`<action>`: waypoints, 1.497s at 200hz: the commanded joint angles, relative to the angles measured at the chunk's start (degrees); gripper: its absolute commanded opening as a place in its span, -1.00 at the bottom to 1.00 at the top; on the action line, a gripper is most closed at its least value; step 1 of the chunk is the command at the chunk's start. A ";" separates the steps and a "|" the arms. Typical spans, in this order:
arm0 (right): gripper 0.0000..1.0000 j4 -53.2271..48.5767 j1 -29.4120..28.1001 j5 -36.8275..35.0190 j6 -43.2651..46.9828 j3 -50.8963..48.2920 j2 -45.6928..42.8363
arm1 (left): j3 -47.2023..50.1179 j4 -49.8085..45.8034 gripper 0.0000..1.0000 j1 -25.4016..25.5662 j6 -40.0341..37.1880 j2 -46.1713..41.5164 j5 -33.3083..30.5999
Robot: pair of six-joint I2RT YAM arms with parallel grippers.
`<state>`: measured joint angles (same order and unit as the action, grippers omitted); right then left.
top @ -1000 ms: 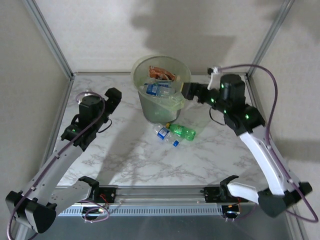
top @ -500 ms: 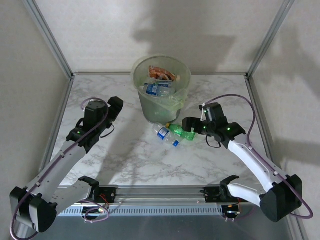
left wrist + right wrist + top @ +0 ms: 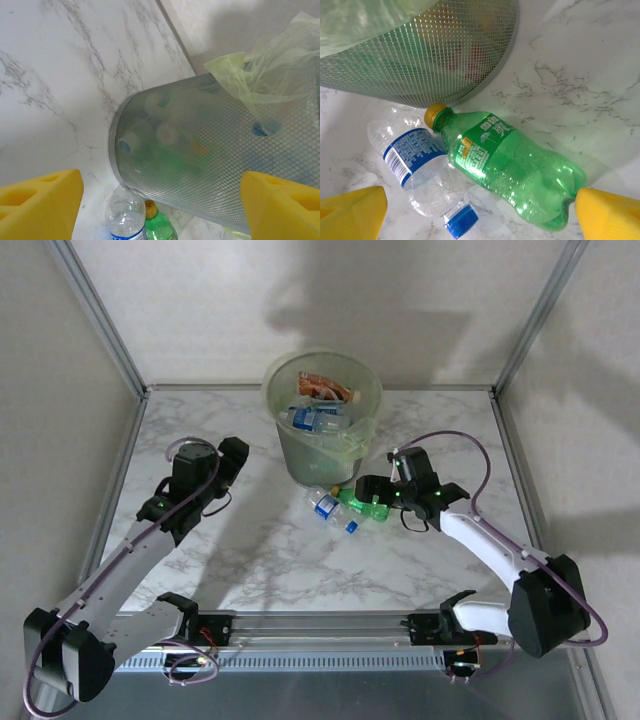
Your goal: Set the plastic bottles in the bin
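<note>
Two plastic bottles lie on the marbled desk [image 3: 260,550], a green bottle [image 3: 510,170] and a clear blue-labelled bottle [image 3: 415,160]. My right end effector [image 3: 366,488] has swung down to straddle them, wide and empty, so the next pick can begin. My left end effector [image 3: 232,452], parted and empty, faces the round pale-green mesh bin [image 3: 300,455] beyond.

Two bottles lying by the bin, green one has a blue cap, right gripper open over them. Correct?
Wrong on the cap: the green bottle has a yellow cap; the blue cap is on the clear bottle. The right wrist view shows it. Otherwise yes: both lie by the bin, right gripper open over them.
</note>
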<state>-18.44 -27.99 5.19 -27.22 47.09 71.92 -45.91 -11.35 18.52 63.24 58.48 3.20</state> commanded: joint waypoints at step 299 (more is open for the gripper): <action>0.76 6.31 -5.84 0.50 -0.62 -2.35 10.43 | 5.13 5.38 0.49 -0.43 1.71 2.74 4.18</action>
<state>-11.53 -32.62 6.02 -26.20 45.47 83.26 -41.43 -7.46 18.52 64.73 61.21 6.72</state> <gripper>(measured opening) 0.885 0.748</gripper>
